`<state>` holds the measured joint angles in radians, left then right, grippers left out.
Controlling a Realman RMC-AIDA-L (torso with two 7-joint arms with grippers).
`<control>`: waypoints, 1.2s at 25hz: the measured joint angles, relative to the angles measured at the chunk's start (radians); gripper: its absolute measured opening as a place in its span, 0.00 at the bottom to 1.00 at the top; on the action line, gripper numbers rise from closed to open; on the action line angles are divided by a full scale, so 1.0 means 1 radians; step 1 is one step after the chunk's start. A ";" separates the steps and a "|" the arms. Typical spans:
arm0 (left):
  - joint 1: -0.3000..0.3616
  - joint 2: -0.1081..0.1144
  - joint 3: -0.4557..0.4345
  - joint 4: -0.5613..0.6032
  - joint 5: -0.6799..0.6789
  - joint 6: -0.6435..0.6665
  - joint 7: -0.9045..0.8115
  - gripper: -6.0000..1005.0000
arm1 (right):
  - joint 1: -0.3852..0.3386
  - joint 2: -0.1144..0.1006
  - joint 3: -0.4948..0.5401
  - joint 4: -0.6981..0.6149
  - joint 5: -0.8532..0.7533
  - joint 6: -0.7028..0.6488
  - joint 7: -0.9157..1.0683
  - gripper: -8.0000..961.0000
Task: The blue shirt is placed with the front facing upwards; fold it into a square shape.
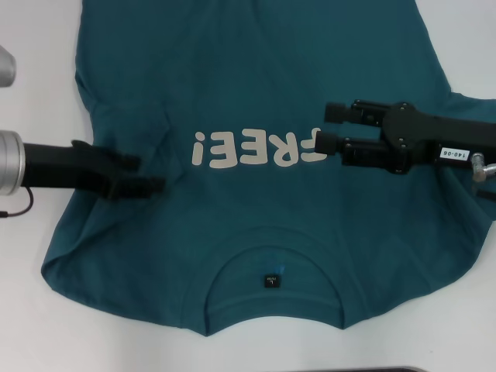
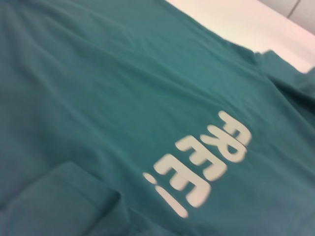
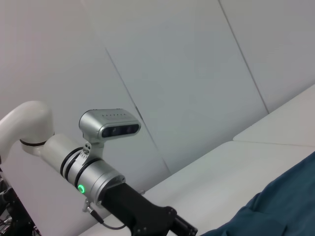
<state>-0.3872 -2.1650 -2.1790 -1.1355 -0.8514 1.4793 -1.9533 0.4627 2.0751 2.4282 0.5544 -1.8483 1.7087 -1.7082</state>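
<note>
Head view: "FREE!" lettering (image 1: 256,149), blue shirt (image 1: 256,77)

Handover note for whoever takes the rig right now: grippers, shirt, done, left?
Left gripper: open, over the blue shirt near its left sleeve, beside the "FREE!" lettering, holding nothing.
Right gripper: open, over the other end of the lettering, holding nothing.
Shirt: spread front up on the white table, collar nearest the robot, some wrinkles by the sleeves.
Done: left sleeve folded in.
Left: the other folds into a square.
</note>
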 joint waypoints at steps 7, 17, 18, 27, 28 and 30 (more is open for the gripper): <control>-0.001 0.003 -0.007 0.034 0.001 -0.116 -0.013 0.64 | -0.005 0.000 0.000 -0.003 0.000 0.004 0.000 0.79; 0.001 0.003 -0.008 0.071 0.025 -0.190 -0.039 0.64 | -0.010 -0.002 0.000 -0.002 0.000 0.013 0.001 0.79; 0.001 0.003 -0.008 0.076 0.025 -0.192 -0.040 0.64 | -0.010 -0.002 0.000 -0.002 0.000 0.014 0.001 0.79; -0.008 0.002 0.010 0.081 0.020 -0.154 -0.037 0.64 | -0.015 -0.003 0.000 -0.004 0.000 0.014 0.001 0.79; -0.011 0.002 0.010 0.081 0.019 -0.144 -0.035 0.64 | -0.015 -0.003 0.000 -0.005 0.000 0.015 0.001 0.79; -0.018 0.002 0.011 0.086 0.019 -0.128 -0.033 0.64 | -0.016 -0.003 0.000 -0.005 0.000 0.016 0.001 0.79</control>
<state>-0.4054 -2.1628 -2.1681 -1.0498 -0.8328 1.3512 -1.9859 0.4471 2.0721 2.4282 0.5490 -1.8484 1.7243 -1.7076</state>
